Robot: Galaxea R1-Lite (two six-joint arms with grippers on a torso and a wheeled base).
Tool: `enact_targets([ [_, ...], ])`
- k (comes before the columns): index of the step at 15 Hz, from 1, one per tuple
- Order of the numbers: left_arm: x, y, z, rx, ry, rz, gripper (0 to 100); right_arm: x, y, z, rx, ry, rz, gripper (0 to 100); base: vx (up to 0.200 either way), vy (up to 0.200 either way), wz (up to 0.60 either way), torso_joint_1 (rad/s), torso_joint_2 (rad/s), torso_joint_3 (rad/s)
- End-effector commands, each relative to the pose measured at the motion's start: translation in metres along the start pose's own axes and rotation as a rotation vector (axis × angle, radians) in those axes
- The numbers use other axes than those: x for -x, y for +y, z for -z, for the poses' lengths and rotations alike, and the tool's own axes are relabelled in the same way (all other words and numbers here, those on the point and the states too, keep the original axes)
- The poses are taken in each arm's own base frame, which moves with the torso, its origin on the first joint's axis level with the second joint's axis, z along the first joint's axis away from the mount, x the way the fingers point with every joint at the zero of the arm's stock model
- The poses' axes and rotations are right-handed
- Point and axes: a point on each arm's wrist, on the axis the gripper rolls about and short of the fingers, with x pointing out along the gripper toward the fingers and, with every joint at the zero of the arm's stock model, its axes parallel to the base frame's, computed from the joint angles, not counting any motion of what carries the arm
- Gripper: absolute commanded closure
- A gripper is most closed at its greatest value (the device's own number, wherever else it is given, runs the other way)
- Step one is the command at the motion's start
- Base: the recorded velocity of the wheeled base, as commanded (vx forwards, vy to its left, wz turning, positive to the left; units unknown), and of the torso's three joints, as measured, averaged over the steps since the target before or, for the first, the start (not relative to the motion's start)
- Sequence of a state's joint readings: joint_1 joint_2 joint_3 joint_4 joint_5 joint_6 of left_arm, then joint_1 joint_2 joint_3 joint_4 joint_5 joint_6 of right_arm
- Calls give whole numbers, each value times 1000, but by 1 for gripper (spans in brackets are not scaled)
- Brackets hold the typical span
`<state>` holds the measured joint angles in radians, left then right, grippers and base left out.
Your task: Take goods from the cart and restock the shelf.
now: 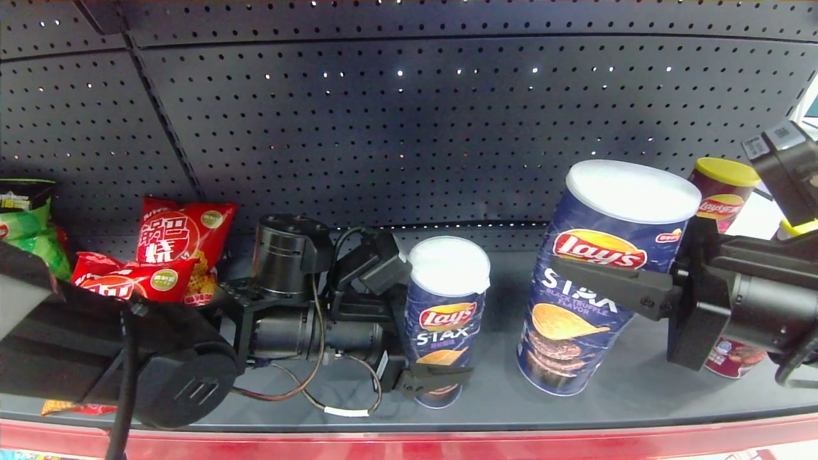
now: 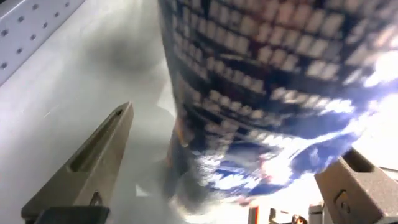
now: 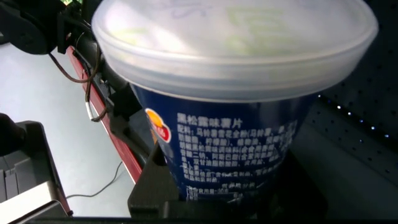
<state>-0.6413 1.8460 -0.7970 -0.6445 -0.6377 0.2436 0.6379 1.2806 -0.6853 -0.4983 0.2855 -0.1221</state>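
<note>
Right now 2 blue chip cans are on the shelf (image 1: 495,390), center and right of center in head view.

Right gripper (image 1: 594,281), at right side of frame, has its jaws clamped on the tilted blue can (image 1: 601,255) at mid-body. One jaw crosses the label front, other is hidden behind. Can leans w/ lid toward right edge. Base is at or just above the shelf deck, can't tell if touching. Prob. mid-placement: a side grip at mid-height leaves the base free to be stood down.

Left gripper (image 1: 438,377), lower center, sits low at the upright blue can (image 1: 447,306). Wrist view shows jaws wide, one each side of the can, w/ a clear gap on one side, so no squeeze. Can stands on its own base, so it looks already placed.

Red snack bags (image 1: 179,243) and a green bag (image 1: 25,223) are at left of frame. Yellow-lid red cans (image 1: 722,191) are at far right, near the pegboard back (image 1: 383,128).

Next, the tilted can needs levelling upright before letting go, else it may tip toward its neighbors.
</note>
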Motion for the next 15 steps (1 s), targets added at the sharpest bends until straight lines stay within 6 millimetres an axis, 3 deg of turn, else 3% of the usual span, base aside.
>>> enact_targets([
  [1, 8, 3, 4, 11, 6, -21, 0, 0, 0, 0, 1, 0, 0, 100, 0, 0, 0, 0, 0, 0],
  [5, 29, 9, 13, 40, 22, -76, 0, 0, 1, 1, 0, 2, -2, 100, 0, 0, 0, 0, 0, 0],
  [9, 43, 15, 10, 40, 6, -123, 0, 0, 1, 0, 1, -1, -3, 100, 0, 0, 0, 0, 0, 0],
  [13, 58, 12, -6, 7, -44, -155, 0, 0, 1, 1, 0, 2, -3, 100, 0, 0, 0, 0, 0, 0],
  [15, 77, 6, -21, -24, -96, -196, 0, 0, 1, 1, -1, 5, -4, 100, 0, 0, 0, 0, 0, 0],
])
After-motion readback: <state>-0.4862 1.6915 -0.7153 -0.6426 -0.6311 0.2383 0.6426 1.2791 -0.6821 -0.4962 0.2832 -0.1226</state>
